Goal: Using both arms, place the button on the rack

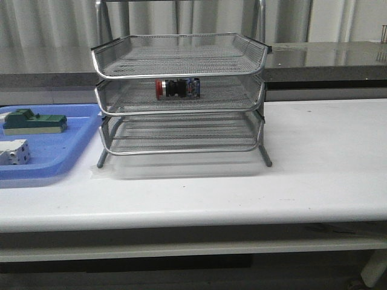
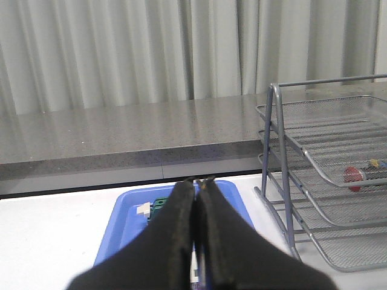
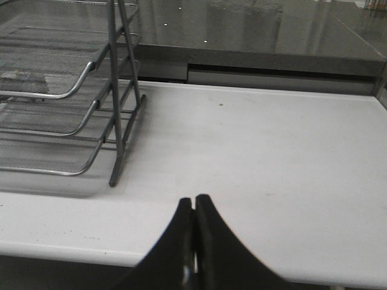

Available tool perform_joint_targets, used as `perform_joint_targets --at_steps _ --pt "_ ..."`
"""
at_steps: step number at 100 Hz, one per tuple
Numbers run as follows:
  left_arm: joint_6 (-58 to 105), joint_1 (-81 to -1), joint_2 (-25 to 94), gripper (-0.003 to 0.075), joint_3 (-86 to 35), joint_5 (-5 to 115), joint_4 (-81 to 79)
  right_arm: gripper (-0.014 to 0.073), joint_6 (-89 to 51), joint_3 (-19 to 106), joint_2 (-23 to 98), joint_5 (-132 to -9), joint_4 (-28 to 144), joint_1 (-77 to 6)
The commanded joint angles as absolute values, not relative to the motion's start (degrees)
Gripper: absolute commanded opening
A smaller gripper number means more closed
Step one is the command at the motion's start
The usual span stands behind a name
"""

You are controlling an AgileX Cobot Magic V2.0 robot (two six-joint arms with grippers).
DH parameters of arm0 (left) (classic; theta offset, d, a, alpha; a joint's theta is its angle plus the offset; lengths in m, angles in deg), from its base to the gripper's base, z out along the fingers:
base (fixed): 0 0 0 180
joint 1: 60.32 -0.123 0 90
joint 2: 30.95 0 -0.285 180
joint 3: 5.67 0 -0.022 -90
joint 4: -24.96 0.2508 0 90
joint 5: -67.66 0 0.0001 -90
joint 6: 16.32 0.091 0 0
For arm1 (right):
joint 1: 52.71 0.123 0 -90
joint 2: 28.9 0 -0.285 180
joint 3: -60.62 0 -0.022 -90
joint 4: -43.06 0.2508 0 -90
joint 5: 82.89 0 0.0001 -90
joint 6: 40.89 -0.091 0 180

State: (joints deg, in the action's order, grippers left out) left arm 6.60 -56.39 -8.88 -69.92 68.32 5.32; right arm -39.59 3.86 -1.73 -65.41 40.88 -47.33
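Observation:
The button (image 1: pixel 176 88) lies on its side in the middle tray of the silver wire rack (image 1: pixel 181 60), red cap to the left. From the left wrist view its red cap (image 2: pixel 352 179) shows through the mesh of the rack (image 2: pixel 326 157). My left gripper (image 2: pixel 198 181) is shut and empty, held up in front of the blue tray, well apart from the rack. My right gripper (image 3: pixel 194 199) is shut and empty in front of the white table, short of its front edge, to the right of the rack (image 3: pixel 66 90). Neither arm shows in the front view.
A blue plastic tray (image 1: pixel 72 151) at the left of the table holds a green block (image 1: pixel 34 122) and a white block (image 1: pixel 14 151). The blue tray (image 2: pixel 130 211) also shows beyond my left fingers. A grey counter (image 1: pixel 326 57) runs behind the white table (image 1: pixel 314 157).

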Motion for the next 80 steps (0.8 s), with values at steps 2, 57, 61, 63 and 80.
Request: perform_joint_targets --at_steps 2,57,61,63,80 --pt "6.0 -56.5 -8.5 -0.002 -68.4 72.7 4.8 -0.0057 -39.5 3.0 -1.5 -73.5 38.5 -44.3" --pt "6.0 -56.5 -8.5 -0.002 -68.4 72.7 4.8 -0.0057 -44.1 -13.5 -15.0 -86.5 44.5 -43.0" --pt "6.0 -56.5 -8.5 -0.002 -68.4 72.7 4.8 -0.0057 -45.2 -14.3 -16.5 -86.8 44.5 -43.4" --pt "6.0 -56.5 -8.5 -0.002 -68.4 72.7 4.8 -0.0057 -45.9 -14.7 -17.3 -86.9 44.5 -43.6" --pt "6.0 -56.5 -8.5 -0.002 -68.4 72.7 4.8 -0.0057 -49.5 -17.2 -22.9 -87.0 44.5 -45.8"
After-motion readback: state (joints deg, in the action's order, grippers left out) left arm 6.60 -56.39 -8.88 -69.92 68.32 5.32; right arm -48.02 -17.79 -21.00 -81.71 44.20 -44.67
